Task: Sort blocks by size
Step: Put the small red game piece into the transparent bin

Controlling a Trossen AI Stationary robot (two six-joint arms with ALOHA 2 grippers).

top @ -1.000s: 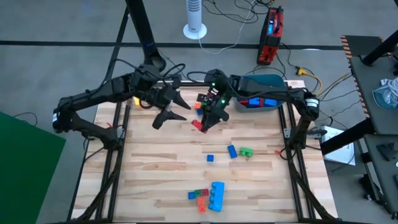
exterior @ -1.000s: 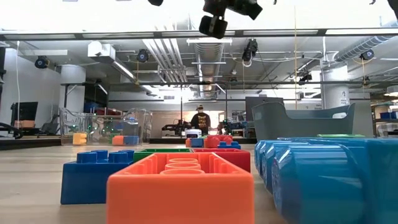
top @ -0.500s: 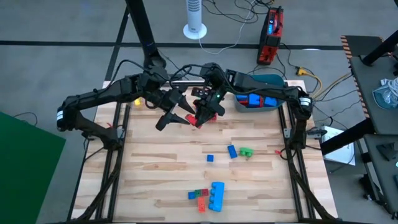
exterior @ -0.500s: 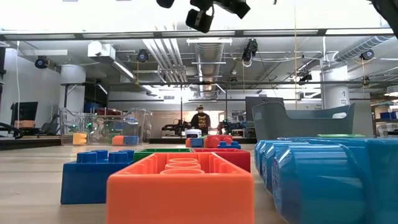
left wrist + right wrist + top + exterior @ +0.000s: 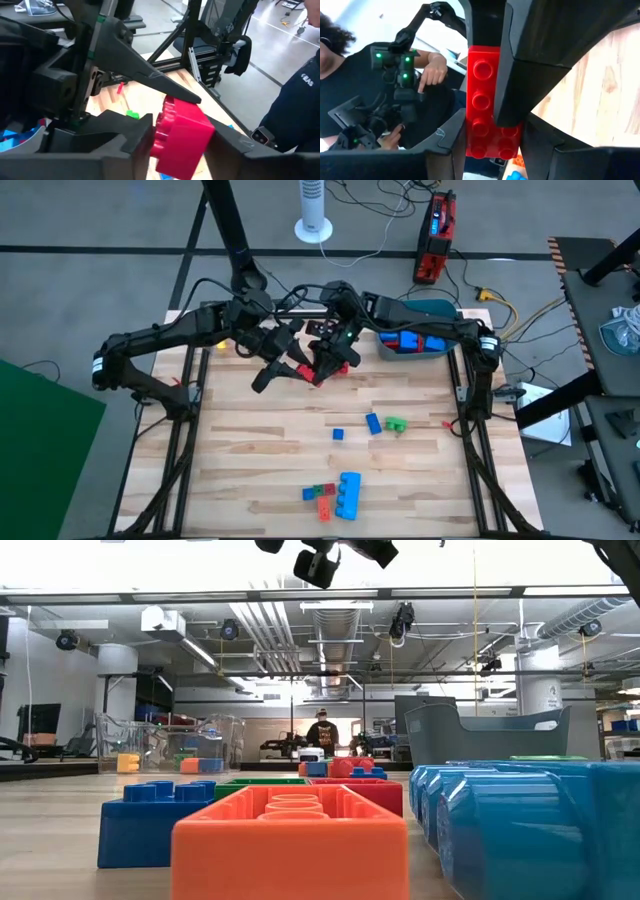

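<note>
1. Several blocks (image 5: 340, 495) lie unsorted on the table (image 5: 250, 470): a big blue one with small red, green, orange and blue ones near the front edge, and a blue, a small blue and a green one mid-table. I judge the sorting well short of done.
2. Some work looks finished: blue and red blocks sit in the teal tub (image 5: 425, 315) at the far right, and the low view shows yellow, orange and blue ones in the clear box (image 5: 165, 745) at the far left.
3. Both my grippers meet above the far middle of the table, over one red block (image 5: 325, 370).
4. My right gripper (image 5: 487, 150) is clamped on that block, fingers on either side of it.
5. My left gripper (image 5: 182, 145) has its fingers around the same block, seemingly touching its sides; I judge it closed on it, mid-handover.
6. The block is chunky, glossy red, with two rows of round studs, four visible in one row, so it belongs with the large ones.
7. Still left: release by one gripper, then carry the block to its pile.
</note>
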